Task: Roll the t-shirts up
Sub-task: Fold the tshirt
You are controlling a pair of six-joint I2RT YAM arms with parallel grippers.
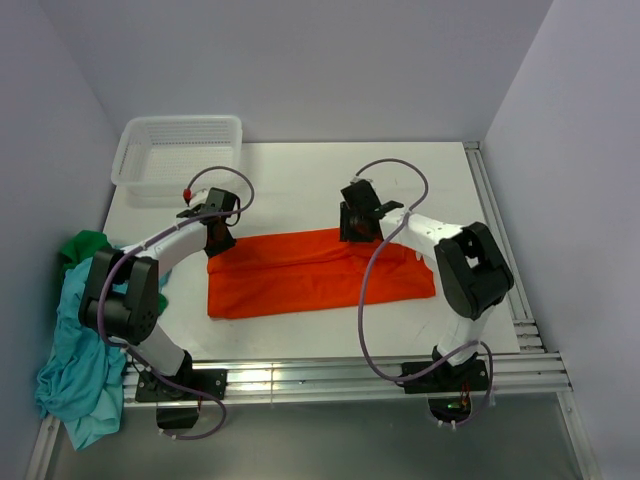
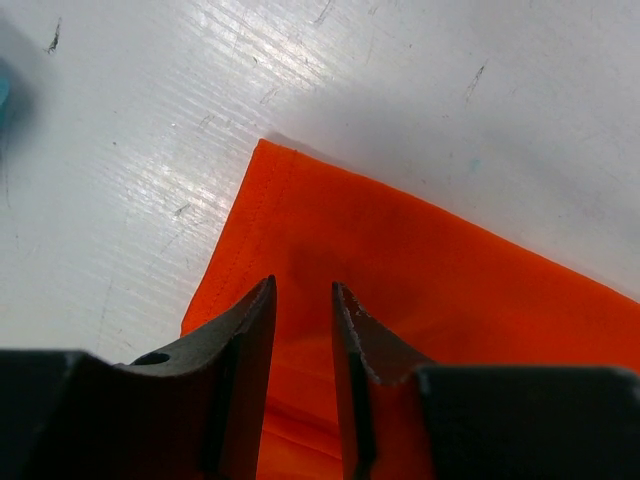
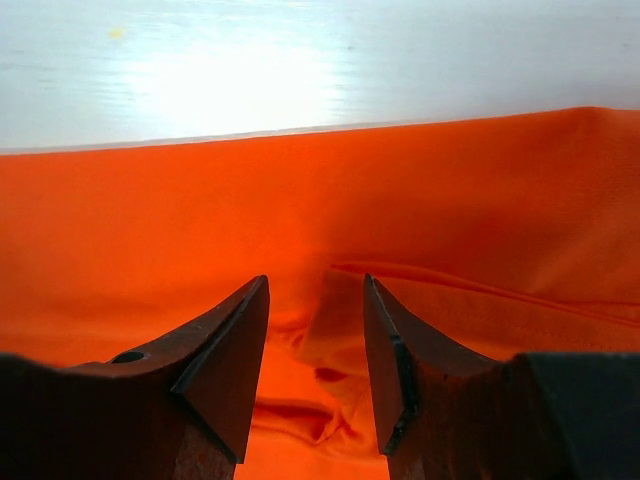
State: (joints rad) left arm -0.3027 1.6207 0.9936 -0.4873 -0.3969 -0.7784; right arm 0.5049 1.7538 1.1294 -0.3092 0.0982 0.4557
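At the far left corner of the orange shirt (image 1: 300,275), the left end effector (image 2: 303,285) hangs with its jaws a narrow gap apart and nothing between them, released, with the hemmed corner of the cloth just past its tips. The right end effector (image 3: 316,280) stands over the shirt's far edge, right of the middle, jaws also parted and released. Beneath them the cloth is puckered into small soft creases.

The shirt is bright orange-red and lies folded into a long band running left to right across the middle of the white worktop (image 1: 300,180). It is mostly flat, with a lapped layer along its length and a stitched edge showing near the right end effector.

A teal shirt (image 1: 75,370) is heaped at the worktop's left edge, with a green shirt (image 1: 88,245) bunched beyond it. A white mesh basket (image 1: 130,150) sits at the far left corner.
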